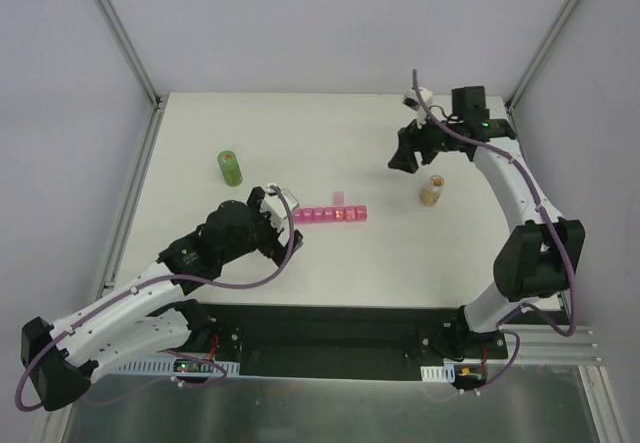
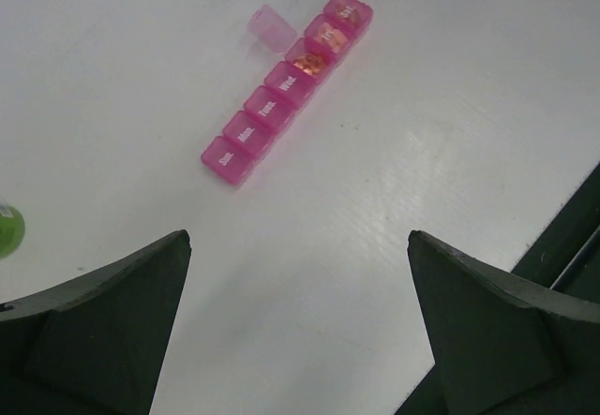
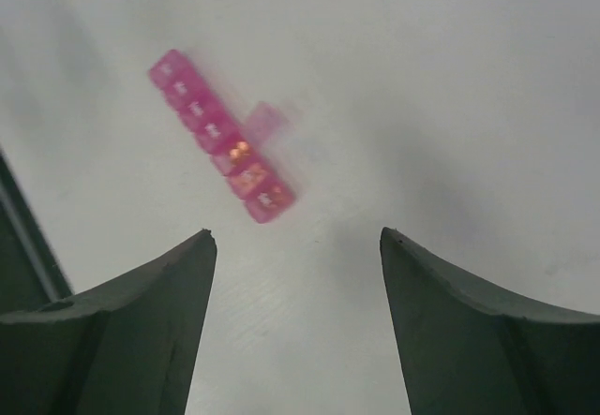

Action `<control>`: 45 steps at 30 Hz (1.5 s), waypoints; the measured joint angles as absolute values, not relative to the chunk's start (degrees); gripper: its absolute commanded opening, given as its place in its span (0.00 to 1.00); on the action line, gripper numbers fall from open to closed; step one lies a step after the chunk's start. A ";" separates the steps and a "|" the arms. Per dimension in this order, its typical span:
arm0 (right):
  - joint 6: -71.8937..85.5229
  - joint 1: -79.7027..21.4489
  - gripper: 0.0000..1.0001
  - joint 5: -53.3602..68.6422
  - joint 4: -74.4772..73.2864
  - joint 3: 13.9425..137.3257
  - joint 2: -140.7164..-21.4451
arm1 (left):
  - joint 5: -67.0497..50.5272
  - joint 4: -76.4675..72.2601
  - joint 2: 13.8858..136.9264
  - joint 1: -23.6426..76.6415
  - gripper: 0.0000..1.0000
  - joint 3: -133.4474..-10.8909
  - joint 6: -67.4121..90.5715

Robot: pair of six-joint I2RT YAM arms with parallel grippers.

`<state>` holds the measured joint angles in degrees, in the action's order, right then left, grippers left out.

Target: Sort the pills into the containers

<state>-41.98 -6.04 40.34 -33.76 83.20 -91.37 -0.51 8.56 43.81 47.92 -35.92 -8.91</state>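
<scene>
**Loose bottle, one lid up**

On the bench (image 1: 400, 263) we see a green cylindrical plastic bottle (image 1: 230, 167) at far left. Next, the left claw (image 2: 298, 237) is spread wide and empty, just beside the bright pink plastic strip of seven compartments (image 1: 330, 214), which has one lid (image 1: 339, 199) raised. Rightward, the tan pills (image 1: 431, 198) sit in a small clear bottle (image 1: 433, 181). The right claw (image 3: 296, 234) hangs beyond it, parted, holding nothing. We judge that a skewed grasp could topple that bottle and scatter pills.

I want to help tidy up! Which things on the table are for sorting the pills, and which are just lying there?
For the job: pink pill box; small clear bottle of tan pills.
Just lying about, it seems: green bottle.
</scene>
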 measured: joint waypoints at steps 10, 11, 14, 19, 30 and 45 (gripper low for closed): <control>-34.94 -19.51 0.37 49.25 -44.82 97.12 -111.48 | -6.11 8.23 56.36 34.44 0.19 -41.08 11.14; -33.63 -19.27 0.35 49.34 -44.66 98.32 -113.34 | -7.70 7.40 58.46 33.80 0.18 -41.60 12.27; -29.87 -18.81 0.37 48.73 -43.48 100.40 -117.16 | -12.29 4.93 64.64 32.25 0.18 -43.38 14.59; -24.34 -18.48 0.37 48.82 -41.82 105.27 -123.44 | -19.75 0.14 77.60 28.86 0.17 -47.59 17.91; -18.26 -18.57 0.37 49.76 -39.57 108.20 -131.04 | -26.81 -6.07 96.71 27.27 0.18 -54.68 21.45; -15.51 -19.44 0.28 53.17 -38.96 108.40 -132.99 | -27.68 -8.95 102.17 27.27 0.17 -55.77 23.22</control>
